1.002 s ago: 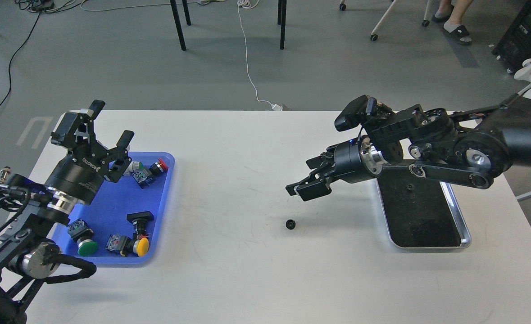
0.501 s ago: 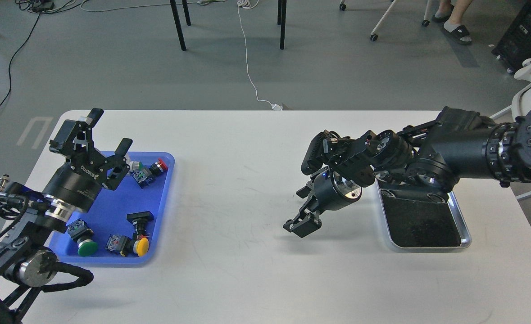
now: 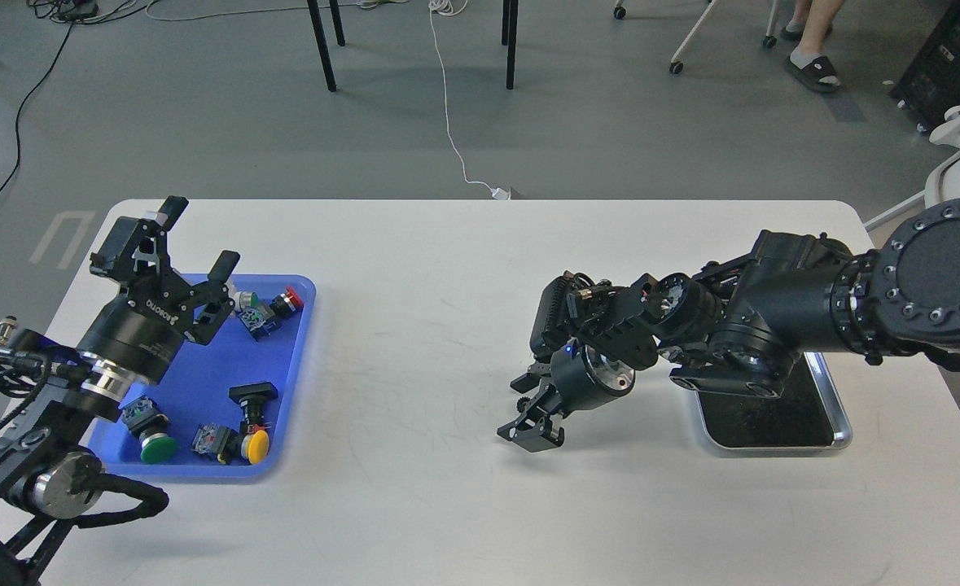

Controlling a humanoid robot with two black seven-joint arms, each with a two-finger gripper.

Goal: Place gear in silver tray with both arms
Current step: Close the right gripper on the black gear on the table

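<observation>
The small black gear [image 3: 522, 403] lies on the white table, mostly hidden between the fingers of my right gripper [image 3: 524, 409]. That gripper points down at the table with its jaws open on either side of the gear; I cannot tell whether they touch it. The silver tray [image 3: 842, 425] lies at the right, its far half covered by my right arm. My left gripper [image 3: 199, 236] is open and empty, raised over the far left corner of the blue tray.
A blue plastic tray [image 3: 203, 382] at the left holds several push-button switches with green, yellow and red caps. The white table [image 3: 414, 268] spans the view. Chair legs, cables and a person's feet are on the floor beyond it.
My right arm swung left and down over the white table, and its gripper turned to point down and dropped around the gear. The left arm barely moved.
</observation>
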